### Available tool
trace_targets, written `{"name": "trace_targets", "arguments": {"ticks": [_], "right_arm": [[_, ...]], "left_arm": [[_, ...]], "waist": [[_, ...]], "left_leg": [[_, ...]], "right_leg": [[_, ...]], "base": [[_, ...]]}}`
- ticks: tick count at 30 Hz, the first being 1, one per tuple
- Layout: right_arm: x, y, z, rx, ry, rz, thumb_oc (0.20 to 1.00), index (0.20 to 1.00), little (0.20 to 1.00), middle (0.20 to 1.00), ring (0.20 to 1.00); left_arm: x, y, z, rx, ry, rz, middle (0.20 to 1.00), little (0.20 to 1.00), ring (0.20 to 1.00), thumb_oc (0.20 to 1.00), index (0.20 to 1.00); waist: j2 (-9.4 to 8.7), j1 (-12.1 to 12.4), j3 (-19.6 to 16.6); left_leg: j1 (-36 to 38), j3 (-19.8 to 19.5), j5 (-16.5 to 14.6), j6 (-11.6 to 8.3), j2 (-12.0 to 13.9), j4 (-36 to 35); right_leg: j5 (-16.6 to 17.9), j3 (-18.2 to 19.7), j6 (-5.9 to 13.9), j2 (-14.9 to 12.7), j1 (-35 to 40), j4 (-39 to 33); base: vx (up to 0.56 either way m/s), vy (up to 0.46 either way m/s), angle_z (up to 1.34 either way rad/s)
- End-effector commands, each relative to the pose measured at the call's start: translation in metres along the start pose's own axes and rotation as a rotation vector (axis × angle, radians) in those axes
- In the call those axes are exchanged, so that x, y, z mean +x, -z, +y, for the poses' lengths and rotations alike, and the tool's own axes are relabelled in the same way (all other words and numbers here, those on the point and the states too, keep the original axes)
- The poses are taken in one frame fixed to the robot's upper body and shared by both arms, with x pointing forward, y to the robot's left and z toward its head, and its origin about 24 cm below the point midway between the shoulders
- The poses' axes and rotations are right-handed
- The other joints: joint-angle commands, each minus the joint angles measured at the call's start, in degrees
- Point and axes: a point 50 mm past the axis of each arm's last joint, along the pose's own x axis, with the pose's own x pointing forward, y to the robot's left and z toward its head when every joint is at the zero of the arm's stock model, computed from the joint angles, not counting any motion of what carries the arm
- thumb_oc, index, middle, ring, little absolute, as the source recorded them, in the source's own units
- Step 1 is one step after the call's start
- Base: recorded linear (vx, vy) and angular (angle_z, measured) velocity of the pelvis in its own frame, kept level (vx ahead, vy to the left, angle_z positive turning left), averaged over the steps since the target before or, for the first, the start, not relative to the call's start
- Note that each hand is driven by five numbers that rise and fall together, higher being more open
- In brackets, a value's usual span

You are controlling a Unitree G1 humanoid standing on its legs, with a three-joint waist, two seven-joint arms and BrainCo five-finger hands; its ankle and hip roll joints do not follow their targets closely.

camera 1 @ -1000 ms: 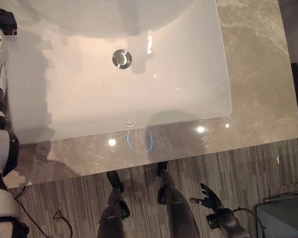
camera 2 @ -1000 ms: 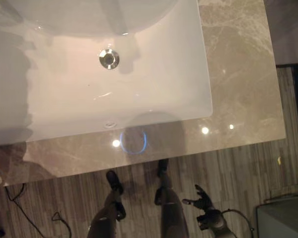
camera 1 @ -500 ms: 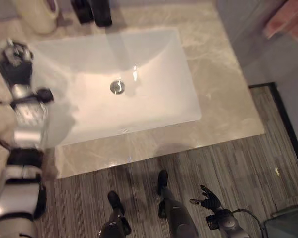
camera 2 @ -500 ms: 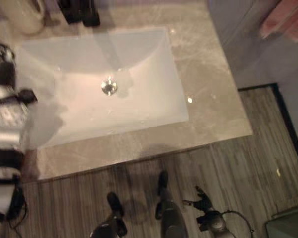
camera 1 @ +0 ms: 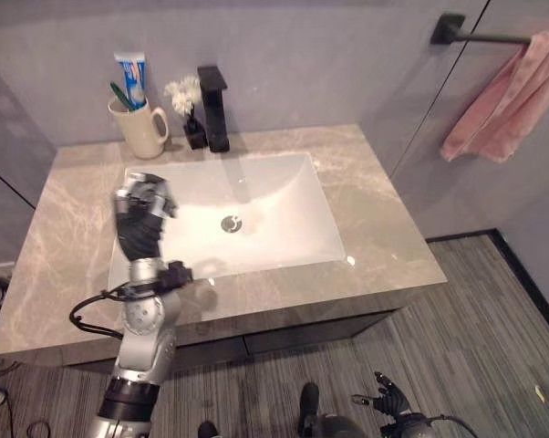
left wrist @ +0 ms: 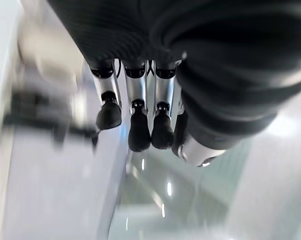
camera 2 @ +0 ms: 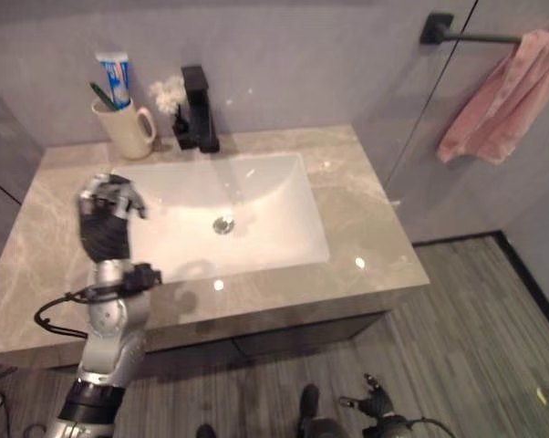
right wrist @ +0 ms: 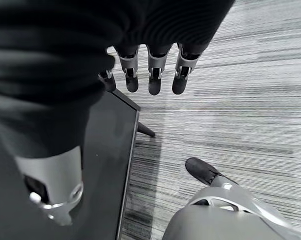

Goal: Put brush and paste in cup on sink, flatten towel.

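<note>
Over the sink basin's (camera 1: 256, 219) left edge, my left hand (camera 1: 143, 212) hovers with fingers curled, holding nothing. Brush (camera 1: 121, 95) and paste (camera 1: 131, 78) stand upright in the cup (camera 1: 138, 129) at 10 o'clock. The towel (camera 1: 507, 100) hangs bunched at 2 o'clock, nearer my right hand (camera 1: 387, 398), which is low, relaxed and empty.

Bathroom. White sink (camera 1: 284, 239) set in marble counter (camera 1: 384, 239), black tap (camera 1: 213, 108) at back edge, cup (camera 1: 139, 129) beside it, pink towel (camera 1: 507, 102) on wall rail (camera 1: 489, 37).
</note>
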Motion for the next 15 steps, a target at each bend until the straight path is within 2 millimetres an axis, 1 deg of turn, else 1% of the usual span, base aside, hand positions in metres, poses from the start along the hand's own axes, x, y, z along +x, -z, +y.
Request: {"name": "trace_targets", "arguments": {"ticks": [1, 2, 4, 5, 6, 7, 8, 9, 10, 11, 12, 13, 14, 15], "right_arm": [[0.005, -0.017, -0.018, 0.018, 0.078, -0.065, 1.000, 1.000, 1.000, 1.000, 1.000], [0.006, -0.020, -0.021, 0.022, 0.092, -0.074, 1.000, 1.000, 1.000, 1.000, 1.000], [0.008, -0.025, -0.027, 0.043, 0.116, -0.084, 1.000, 1.000, 1.000, 1.000, 1.000], [0.008, -0.027, -0.030, 0.043, 0.126, -0.096, 1.000, 1.000, 1.000, 1.000, 1.000], [0.009, -0.029, -0.031, 0.039, 0.130, -0.102, 1.000, 1.000, 1.000, 1.000, 1.000], [0.010, -0.033, -0.033, 0.033, 0.132, -0.118, 1.000, 1.000, 1.000, 1.000, 1.000], [0.009, -0.037, -0.036, 0.023, 0.129, -0.141, 1.000, 1.000, 1.000, 1.000, 1.000], [0.009, -0.042, -0.044, 0.055, 0.177, -0.166, 1.000, 1.000, 1.000, 1.000, 1.000], [0.009, -0.050, -0.055, 0.189, 0.263, -0.196, 1.000, 1.000, 1.000, 1.000, 1.000], [0.007, -0.055, -0.059, 0.286, 0.288, -0.229, 1.000, 1.000, 1.000, 1.000, 1.000], [0.006, -0.060, -0.060, 0.309, 0.290, -0.258, 1.000, 1.000, 1.000, 1.000, 1.000], [0.006, -0.059, -0.060, 0.321, 0.292, -0.261, 1.000, 1.000, 1.000, 1.000, 1.000], [0.005, -0.063, -0.061, 0.301, 0.299, -0.278, 1.000, 1.000, 1.000, 1.000, 1.000], [0.004, -0.069, -0.061, 0.281, 0.300, -0.305, 1.000, 1.000, 1.000, 1.000, 1.000]], "left_arm": [[-0.002, -0.010, -0.016, 0.105, 0.230, -0.034, 0.200, 0.200, 0.200, 0.200, 0.200], [-0.003, -0.010, -0.022, 0.088, 0.260, -0.031, 0.200, 0.200, 0.200, 0.200, 0.200], [-0.005, -0.006, -0.031, 0.061, 0.303, -0.014, 0.200, 0.200, 0.200, 0.200, 0.200], [-0.005, -0.006, -0.036, 0.060, 0.335, -0.020, 0.200, 0.200, 0.200, 0.200, 0.200], [-0.004, -0.006, -0.041, 0.063, 0.360, -0.024, 0.200, 0.200, 0.200, 0.200, 0.200], [-0.003, -0.007, -0.045, 0.077, 0.385, -0.034, 0.200, 0.200, 0.200, 0.200, 0.200], [-0.002, -0.007, -0.051, 0.073, 0.411, -0.044, 0.200, 0.200, 0.200, 0.200, 0.200], [-0.001, -0.006, -0.055, 0.077, 0.433, -0.047, 0.200, 0.200, 0.200, 0.200, 0.200], [-0.001, -0.005, -0.059, 0.096, 0.451, -0.049, 0.200, 0.200, 0.200, 0.200, 0.200], [-0.003, -0.003, -0.060, 0.089, 0.453, -0.037, 0.200, 0.200, 0.200, 0.200, 0.200], [-0.004, -0.003, -0.059, 0.098, 0.452, -0.034, 0.200, 0.200, 0.200, 0.200, 0.200], [-0.005, -0.002, -0.060, 0.109, 0.465, -0.033, 0.200, 0.200, 0.200, 0.200, 0.200], [-0.006, -0.001, -0.060, 0.117, 0.479, -0.028, 0.200, 0.200, 0.200, 0.200, 0.200], [-0.006, 0.000, -0.057, 0.138, 0.468, -0.023, 0.200, 0.200, 0.200, 0.200, 0.200]], "waist": [[-1.93, 1.42, 0.18], [-2.36, 1.68, 0.37], [-2.65, 2.02, 0.20], [-2.50, 2.01, 0.12], [-2.20, 1.88, 0.11], [-1.78, 1.52, -0.04], [-1.35, 0.97, -0.19], [-1.06, 0.05, -0.30], [-0.66, -1.29, -0.41], [-0.65, -2.22, -0.28], [-0.49, -2.75, -0.12], [-0.68, -2.72, 0.16], [-0.79, -2.68, 0.81], [-0.72, -2.15, 1.32]], "left_leg": [[-7.54, -12.16, 4.47, -0.05, -2.86, 7.51], [-7.89, -15.01, 1.66, 0.96, -5.48, 8.99], [-7.40, -18.46, -4.41, 3.13, -11.54, 11.45], [-7.28, -19.39, -5.80, 3.77, -13.48, 12.52], [-7.23, -20.52, -6.53, 4.21, -14.98, 13.60], [-6.27, -20.63, -7.71, 4.98, -15.48, 12.39], [-5.18, -20.68, -7.85, 5.53, -16.03, 10.88], [-4.59, -19.85, -7.83, 6.16, -16.19, 9.85], [-3.55, -18.14, -7.40, 7.46, -16.73, 7.28], [-3.08, -16.78, -6.69, 8.13, -17.07, 5.43], [-2.63, -15.96, -6.72, 8.48, -17.16, 4.16], [-2.41, -14.39, -6.20, 8.76, -17.32, 2.66], [-2.69, -13.08, -5.85, 8.90, -17.10, 2.24], [-3.05, -11.75, -5.48, 8.93, -16.45, 2.07]], "right_leg": [[-5.38, 0.22, 3.61, -2.78, 6.58, 1.18], [-5.08, 1.07, 3.65, -3.04, 6.27, 1.48], [-4.26, 3.81, 3.80, -3.26, 5.22, 2.37], [-3.83, 5.15, 3.92, -3.28, 4.47, 2.94], [-3.50, 6.54, 4.01, -3.17, 3.63, 3.66], [-3.31, 7.86, 4.27, -3.01, 3.00, 4.11], [-2.65, 8.86, 4.82, -3.19, 1.95, 4.84], [-1.84, 9.92, 5.37, -3.55, 0.99, 5.31], [0.31, 12.72, 7.21, -4.24, -1.74, 5.88], [2.01, 14.21, 8.34, -4.80, -3.57, 5.94], [3.00, 15.10, 9.38, -5.07, -4.58, 5.87], [4.53, 15.99, 10.47, -5.67, -6.01, 5.63], [5.69, 15.21, 11.09, -6.51, -7.27, 5.74], [5.14, 12.42, 10.80, -7.46, -7.89, 5.82]], "base": [[-0.12, -0.046, -0.23], [-0.10, -0.034, -0.23], [-0.08, 0.026, -0.51], [-0.09, 0.096, -0.82], [-0.09, 0.140, -0.79], [-0.08, 0.176, -0.83], [-0.08, 0.210, -0.77], [-0.12, 0.280, -0.83], [-0.18, 0.279, -0.79], [-0.18, 0.267, -0.87], [-0.18, 0.181, -1.16], [-0.18, 0.117, -1.22], [-0.23, 0.048, -1.17], [-0.23, 0.003, -0.93]]}}
